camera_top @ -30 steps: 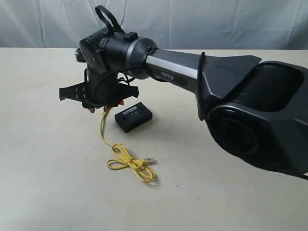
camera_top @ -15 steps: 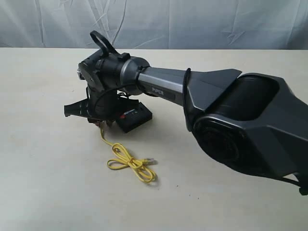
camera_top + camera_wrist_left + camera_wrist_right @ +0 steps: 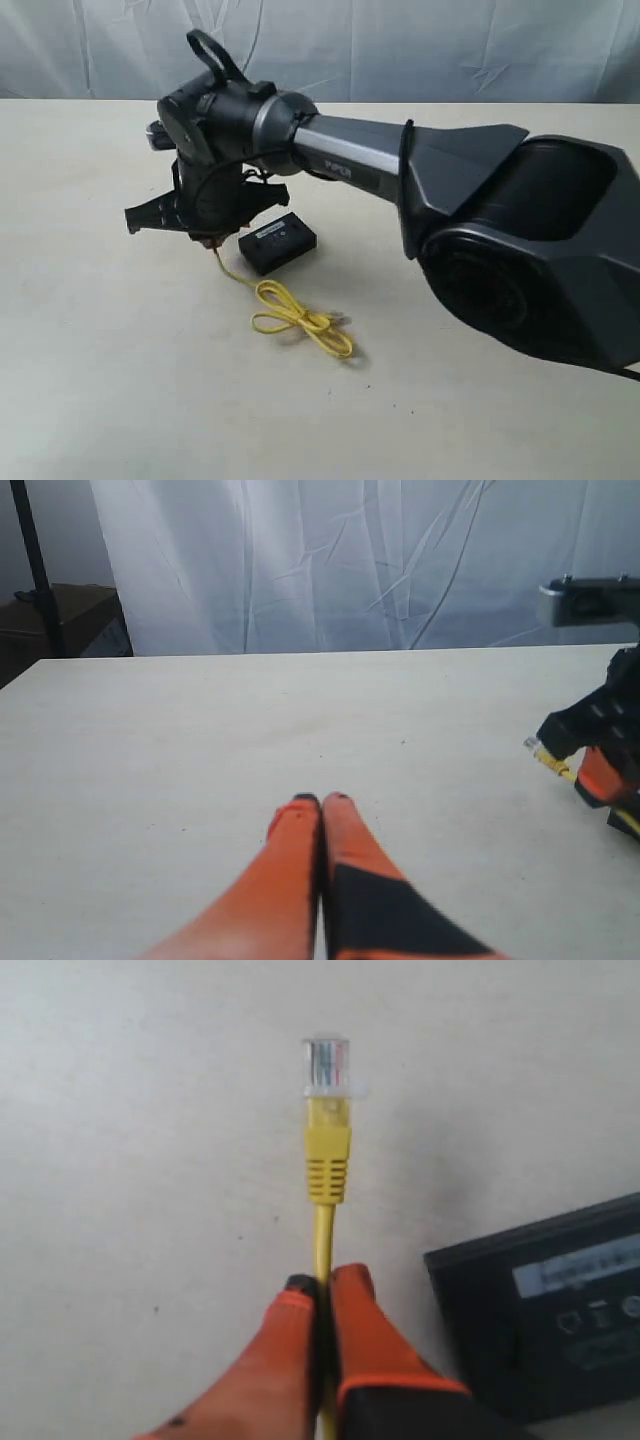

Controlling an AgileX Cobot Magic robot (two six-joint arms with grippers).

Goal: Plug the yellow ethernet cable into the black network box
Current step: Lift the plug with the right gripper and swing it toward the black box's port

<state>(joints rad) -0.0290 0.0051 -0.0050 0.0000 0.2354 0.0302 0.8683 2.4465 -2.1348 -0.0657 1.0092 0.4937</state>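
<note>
My right gripper point(image 3: 325, 1282) is shut on the yellow ethernet cable point(image 3: 327, 1165) just behind its boot, and the clear plug point(image 3: 327, 1064) sticks out past the fingertips. In the exterior view this gripper point(image 3: 206, 239) hangs low over the table, just left of the black network box point(image 3: 277, 242), which lies flat with its white label up. The cable's looped knot point(image 3: 297, 318) and free plug rest on the table in front of the box. The box's corner point(image 3: 555, 1310) lies beside the held cable. My left gripper point(image 3: 322, 800) is shut on nothing, away from both.
The right arm's large dark body point(image 3: 520, 250) fills the right side of the exterior view and reaches across the middle. A white curtain point(image 3: 340, 560) hangs behind the pale table point(image 3: 120, 380). In the left wrist view the right gripper point(image 3: 598, 760) with the plug shows at the edge.
The right gripper has dipped and come back up with the cable end, ending left of the box. The knot and free end have been dragged to the right, closer to the box.
</note>
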